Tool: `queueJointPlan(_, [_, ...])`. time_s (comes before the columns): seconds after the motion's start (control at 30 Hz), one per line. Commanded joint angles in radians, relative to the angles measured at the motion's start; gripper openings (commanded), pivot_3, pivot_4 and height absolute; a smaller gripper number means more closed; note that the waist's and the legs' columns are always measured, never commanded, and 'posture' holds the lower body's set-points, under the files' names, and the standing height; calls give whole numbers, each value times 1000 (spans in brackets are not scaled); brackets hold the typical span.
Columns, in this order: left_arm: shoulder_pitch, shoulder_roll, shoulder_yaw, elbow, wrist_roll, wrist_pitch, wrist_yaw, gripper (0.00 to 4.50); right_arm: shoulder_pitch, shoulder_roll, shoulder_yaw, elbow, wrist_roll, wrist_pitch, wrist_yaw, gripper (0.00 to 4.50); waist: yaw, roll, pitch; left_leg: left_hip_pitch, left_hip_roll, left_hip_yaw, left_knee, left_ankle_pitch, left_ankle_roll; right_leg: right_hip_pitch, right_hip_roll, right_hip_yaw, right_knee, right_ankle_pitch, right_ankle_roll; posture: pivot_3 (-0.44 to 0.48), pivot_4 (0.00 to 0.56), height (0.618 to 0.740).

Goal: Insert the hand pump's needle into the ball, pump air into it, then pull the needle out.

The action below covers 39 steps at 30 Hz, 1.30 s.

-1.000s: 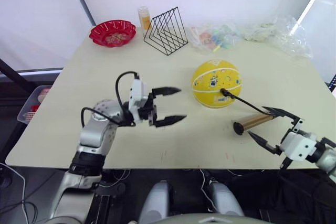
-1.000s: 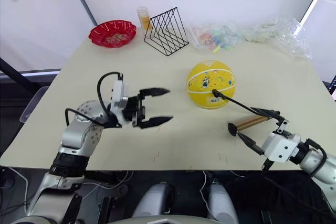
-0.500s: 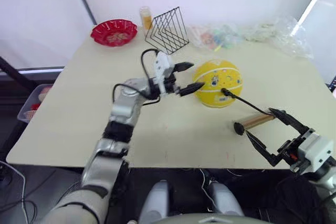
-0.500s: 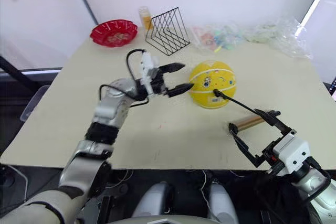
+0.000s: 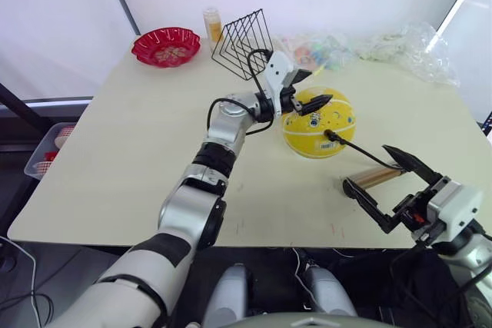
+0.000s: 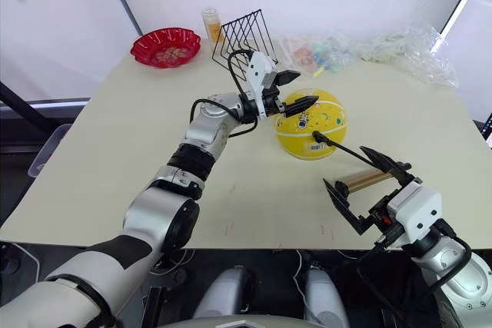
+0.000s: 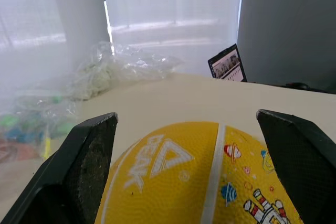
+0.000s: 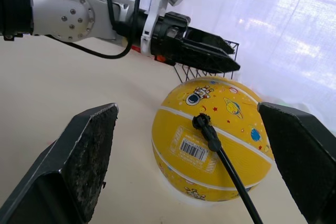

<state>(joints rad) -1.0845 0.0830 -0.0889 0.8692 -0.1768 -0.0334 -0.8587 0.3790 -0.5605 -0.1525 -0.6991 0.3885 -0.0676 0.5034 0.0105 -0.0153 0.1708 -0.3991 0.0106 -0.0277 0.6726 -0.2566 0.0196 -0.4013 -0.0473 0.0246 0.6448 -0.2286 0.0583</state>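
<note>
Sitting near the wire rack (image 5: 244,44), the ball (image 5: 318,122) is already carrying the needle (image 8: 202,123), with the hand pump (image 5: 374,178) lying just beside it. Both the left gripper (image 5: 305,91), hovering spread over the ball's top, and the right gripper (image 5: 384,187), gaping near the pump, are gripping nothing, so pumping and pulling out are likely remaining.

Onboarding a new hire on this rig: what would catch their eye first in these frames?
The yellow ball at mid-table, with the pump's black hose plugged into its near side. The left gripper hangs open over the ball's top, while the right gripper, also open, hovers at the near right edge, higher than the gold hand pump lying on the table.
</note>
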Motion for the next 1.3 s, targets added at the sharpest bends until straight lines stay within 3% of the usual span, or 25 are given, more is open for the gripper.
queueJointPlan(0.03, [-39,-7,15,11,10,-30,7,4500,-7,11,-2,-43,-3,16,-3,4467,0,0,0,0,0,0,0,0,0,0,0,0,0,0,0,0,150,740])
queueJointPlan(0.13, [-69,-34,1,61,48,-15,57,4500,-131,-3,53,-35,-75,148,-52,4467,-4,-1,1,0,0,1,0,0,0,0,0,0,0,0,0,0,150,740])
queueJointPlan(0.27, [-79,-42,6,81,62,-21,63,4500,-164,4,64,-43,-98,200,-60,4467,4,-2,1,0,0,0,0,0,0,0,0,0,0,0,1,0,150,740])
queueJointPlan(0.37, [-62,-68,-11,99,90,7,96,4500,-352,-26,163,21,-233,385,-107,4467,-9,-2,2,-1,0,1,-1,0,0,-2,0,2,0,1,1,0,150,740])
queueJointPlan(0.57, [-51,-79,-10,103,104,13,114,4500,-484,-38,221,64,-323,527,-115,4467,5,-3,1,-2,-1,-3,-1,0,0,-2,0,-2,0,0,0,0,150,740])
queueJointPlan(1.07, [-41,-97,-10,103,104,23,138,4500,-602,-68,315,152,-528,540,-92,4467,4,-3,1,-2,-2,-2,0,0,0,-2,-1,-2,0,1,1,0,150,740])
queueJointPlan(1.17, [-41,-97,-10,102,103,25,139,4500,-603,-68,334,165,-563,522,-86,3650,4,-3,1,-2,-2,-2,0,0,0,-2,-1,-2,0,1,1,0,150,740])
queueJointPlan(1.3, [-40,-96,-10,104,104,26,140,4500,-600,-62,342,176,-590,506,-79,1691,4,-3,1,-2,-2,-2,0,0,0,-2,-1,-2,1,1,1,0,150,740])
